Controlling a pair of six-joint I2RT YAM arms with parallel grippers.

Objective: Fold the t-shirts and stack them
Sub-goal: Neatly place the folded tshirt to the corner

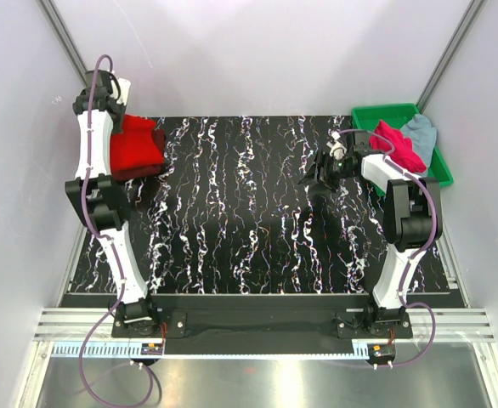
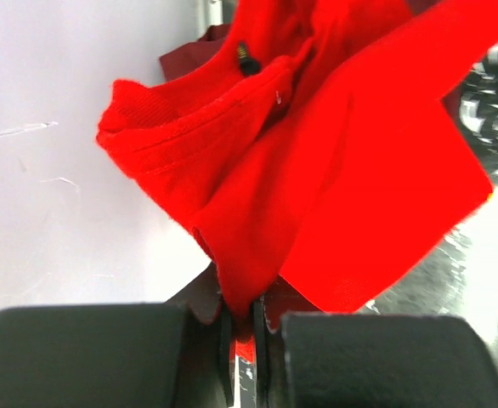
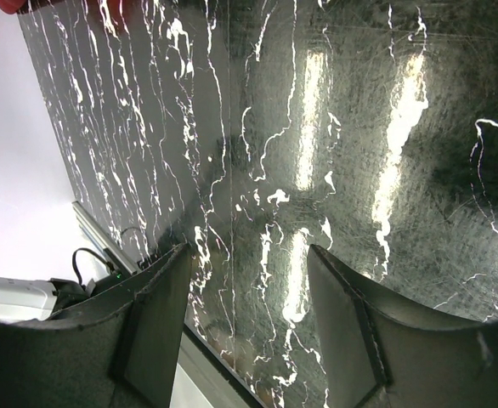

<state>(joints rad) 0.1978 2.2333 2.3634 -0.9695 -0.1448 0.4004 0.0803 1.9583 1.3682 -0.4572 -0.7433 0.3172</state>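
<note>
Left claw (image 2: 242,330) pinched shut on bright red t-shirt (image 1: 137,146), upper left of frame, by far-left edge of surface (image 1: 249,238); maroon t-shirt (image 2: 189,55) just behind. Right claw (image 3: 247,255) wide, empty, right of centre. Middle of surface open. Green tray (image 1: 376,114) upper right: magenta-pink t-shirt (image 1: 398,144) and grey-blue t-shirt (image 1: 421,132) inside.

The red t-shirt (image 2: 334,170) hides most of the maroon t-shirt (image 2: 189,55) and runs off the top edge. Overhead, the left arm (image 1: 92,140) covers the red one's left side.
</note>
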